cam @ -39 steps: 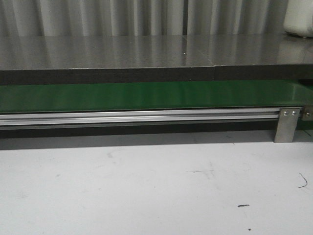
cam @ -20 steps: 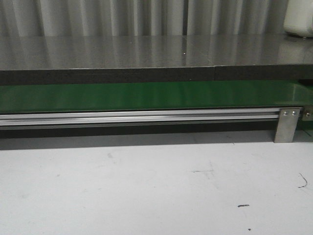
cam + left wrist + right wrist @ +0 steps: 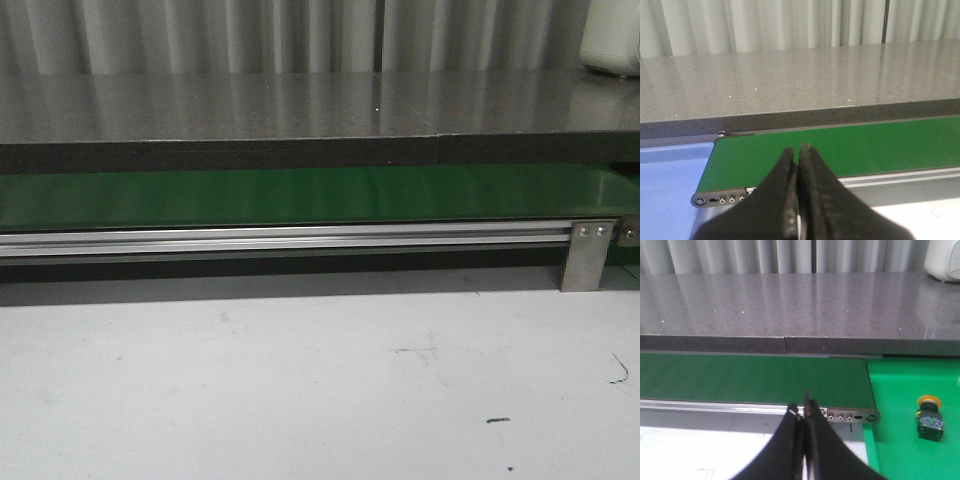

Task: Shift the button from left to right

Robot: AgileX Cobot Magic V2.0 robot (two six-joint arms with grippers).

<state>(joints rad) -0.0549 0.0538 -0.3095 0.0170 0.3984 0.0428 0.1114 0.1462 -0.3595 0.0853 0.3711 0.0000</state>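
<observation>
- The button shows only in the right wrist view — it sits on a bright green surface just past the end of the conveyor, its orange-yellow cap above the black body, tipped slightly.
- The right gripper has its two black fingers pressed together with nothing between them; it hangs over the near edge of the conveyor, well apart from the button.
- The left gripper is likewise closed on nothing, its fingertips meeting in a thin seam above the green belt.
- In the left wrist view the belt ends at a grey roller bracket with small holes, and a blue surface lies just beside that end.
- In the right wrist view the other end of the belt stops at a similar bracket, touching the bright green surface where the button rests.
- The front view shows neither arm nor the button — only the white tabletop with a few dark scuffs, the aluminium rail along the conveyor, and the green belt behind it.
- A small metal bracket leg holds the rail at its right end.
- Behind the conveyor runs a grey speckled counter, backed by a pale pleated curtain.
- A white rounded object stands at the counter's far right corner, partly cut off by the frame.
</observation>
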